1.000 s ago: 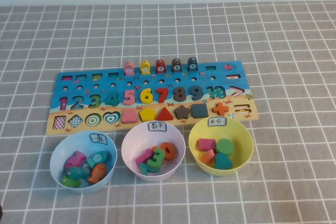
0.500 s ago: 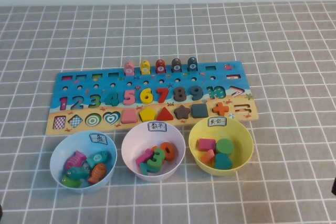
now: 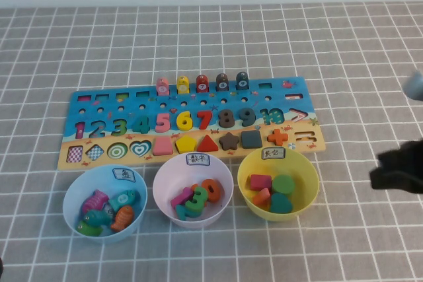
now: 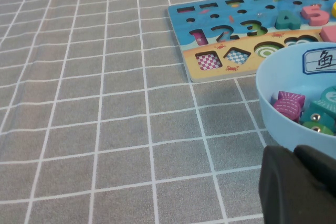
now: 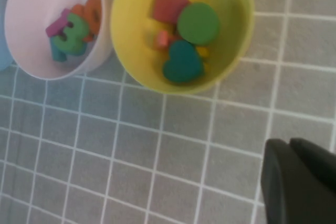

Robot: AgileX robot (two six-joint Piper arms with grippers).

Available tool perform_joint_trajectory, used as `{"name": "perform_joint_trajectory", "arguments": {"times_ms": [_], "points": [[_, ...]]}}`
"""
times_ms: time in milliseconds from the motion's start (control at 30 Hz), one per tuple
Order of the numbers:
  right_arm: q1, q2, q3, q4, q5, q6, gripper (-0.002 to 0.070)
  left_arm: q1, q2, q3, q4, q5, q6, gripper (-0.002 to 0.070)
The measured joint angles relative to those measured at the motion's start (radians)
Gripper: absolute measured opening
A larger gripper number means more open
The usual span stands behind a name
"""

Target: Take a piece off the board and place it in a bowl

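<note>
I have the right tool [image 3: 396,170] hanging at the right edge of the high view, above the counter [image 3: 357,44] and well out to the side of the yellow bowl [image 3: 310,186]. It is closed, though only a dark blur of it shows there, and the right wrist view gives just a corner of it. The orange cross [image 3: 278,137] sits in its slot near the right end of the board [image 3: 99,100], beyond the yellow bowl and off to the left of my right tool, so the reach runs forward and inward, across the top of that bowl. The cross has no long axis to speak of, so I judge any wrist angle that spans two opposite arms will do. The left tool [image 4: 296,187] sits low near the blue bowl [image 4: 283,124], at the far opposite end of the board from the cross; it too is closed. My right arm is plainly the nearer one, and the bowl lies almost under its path.
</note>
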Motion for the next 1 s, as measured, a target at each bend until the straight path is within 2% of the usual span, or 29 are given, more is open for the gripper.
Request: {"name": "perform_joint_trajectory", "arguments": {"times_ms": [267, 467, 767, 1000], "points": [[0.195, 0.297, -0.297, -0.154, 0.054, 0.126, -0.0017, 0.0, 0.0, 0.0, 0.0, 0.0, 0.0, 0.0002], [0.291, 0.493, -0.538, -0.217, 0.119, 0.192, -0.0017, 0.0, 0.0, 0.0, 0.0, 0.0, 0.0, 0.0002], [0.325, 0.728, -0.834, -0.326, 0.271, 0.272, -0.0013, 0.0, 0.0, 0.0, 0.0, 0.0, 0.0, 0.0002], [0.325, 0.835, -0.948, -0.436, 0.317, 0.336, 0.0008, 0.0, 0.0, 0.0, 0.0, 0.0, 0.0, 0.0002]]}}
